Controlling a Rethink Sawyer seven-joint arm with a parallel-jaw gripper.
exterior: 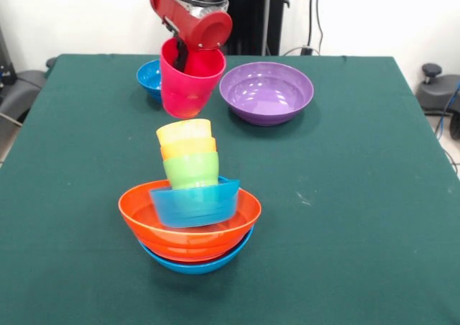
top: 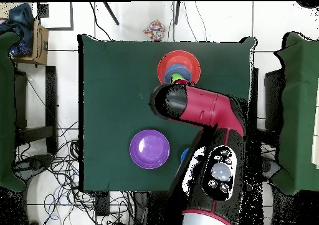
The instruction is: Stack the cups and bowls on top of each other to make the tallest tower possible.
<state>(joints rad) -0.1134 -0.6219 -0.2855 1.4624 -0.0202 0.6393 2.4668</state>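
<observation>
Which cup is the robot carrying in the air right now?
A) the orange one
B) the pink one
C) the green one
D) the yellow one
B. The pink cup hangs tilted under the gripper, above the table and clear of the tower, while the yellow cup, orange cup and green cup already sit nested in that stack.
</observation>
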